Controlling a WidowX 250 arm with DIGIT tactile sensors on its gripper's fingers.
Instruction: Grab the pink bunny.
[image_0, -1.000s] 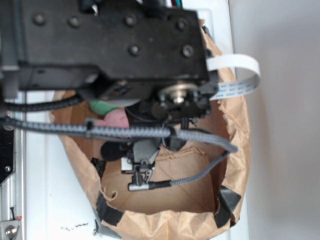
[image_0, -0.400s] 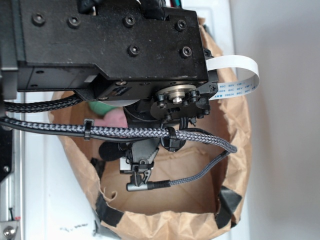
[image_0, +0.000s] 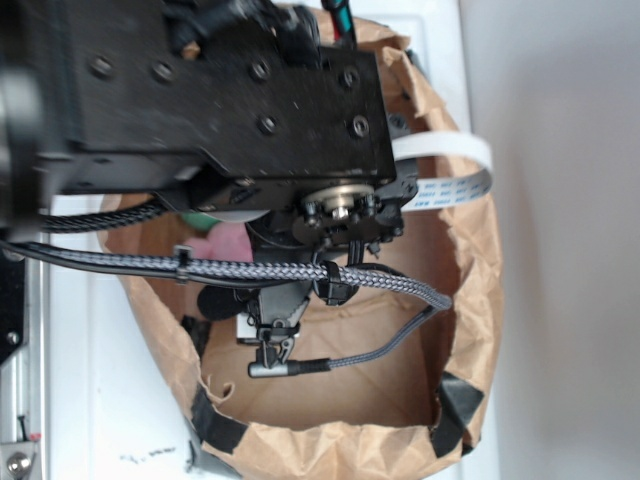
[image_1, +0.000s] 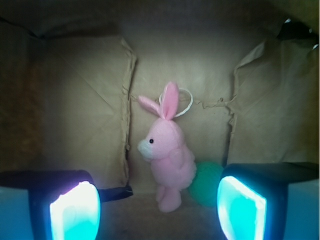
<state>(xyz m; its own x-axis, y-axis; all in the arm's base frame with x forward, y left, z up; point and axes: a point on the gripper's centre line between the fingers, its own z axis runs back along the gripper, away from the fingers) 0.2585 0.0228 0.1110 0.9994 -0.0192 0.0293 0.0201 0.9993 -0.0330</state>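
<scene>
Brown paper all round: a crumpled paper bag (image_0: 470, 300) with rolled rim and black tape patches at its corners, set on a white table (image_0: 100, 400), grey wall to the right. Seen from outside, mostly hidden under the black arm (image_0: 220, 100), with a braided cable (image_0: 250, 268) strung across the opening and a white ribbon cable (image_0: 450, 165) looping out at the right. Below the arm, only a sliver of the pink bunny (image_0: 228, 240) showing inside the bag, with a hint of green beside it. From the wrist view, deep in the bag: creased paper walls, folded flaps left and right. Pink bunny (image_1: 167, 150) lying on the bag's paper, in profile, white muzzle turned left, ears pointing toward the far wall, a thin white loop behind the ears. Green ball (image_1: 207, 182) just beside the bunny's back and lower body, partly hidden by it; touching or not, cannot tell. Tool (image_1: 157, 210) open, its two fingers (image_1: 75, 210) glowing pale blue at the bottom corners of the view, spread wide with nothing between them. Bunny's feet roughly centred in the gap, the body beyond the fingertips and apart from both.
</scene>
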